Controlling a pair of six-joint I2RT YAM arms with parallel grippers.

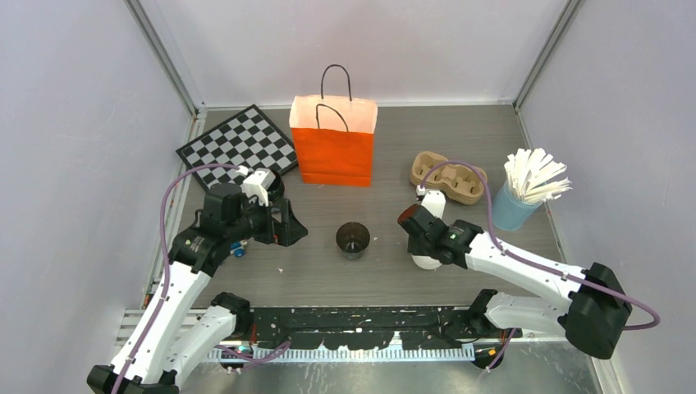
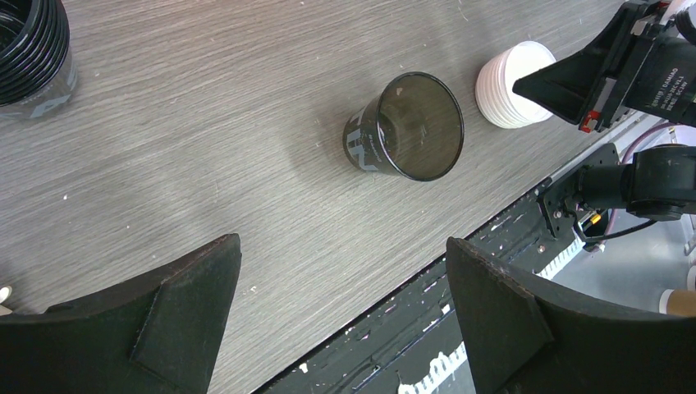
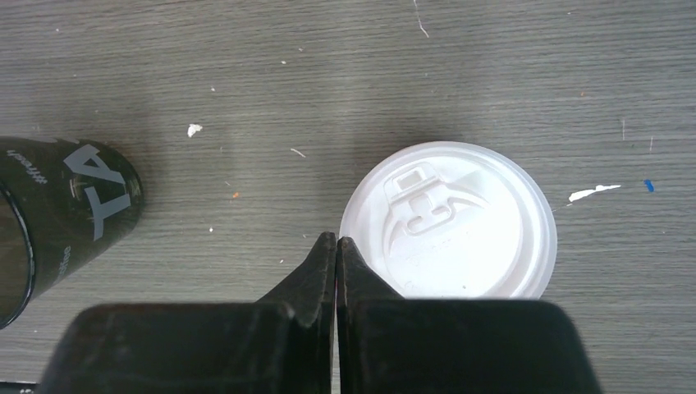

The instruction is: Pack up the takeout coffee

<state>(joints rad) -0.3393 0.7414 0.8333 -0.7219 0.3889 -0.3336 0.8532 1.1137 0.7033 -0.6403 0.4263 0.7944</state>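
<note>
No lidded cup shows in any view. A lidless black cup (image 1: 353, 240) stands upright mid-table, also in the left wrist view (image 2: 406, 127) and the right wrist view (image 3: 57, 213). Right of it is a low ridged stack topped by a white sip lid (image 3: 451, 222), also in the left wrist view (image 2: 509, 86). My right gripper (image 3: 336, 240) is shut and empty, its tips just above the lid's left edge. My left gripper (image 2: 341, 242) is open and empty, left of the black cup. The orange paper bag (image 1: 332, 144) stands upright at the back.
A chessboard (image 1: 238, 146) lies at the back left. A cardboard cup carrier (image 1: 450, 176) and a blue cup of white sticks (image 1: 525, 193) sit at the right. A stack of black cups (image 2: 29, 49) is near my left arm. Grey walls enclose the table.
</note>
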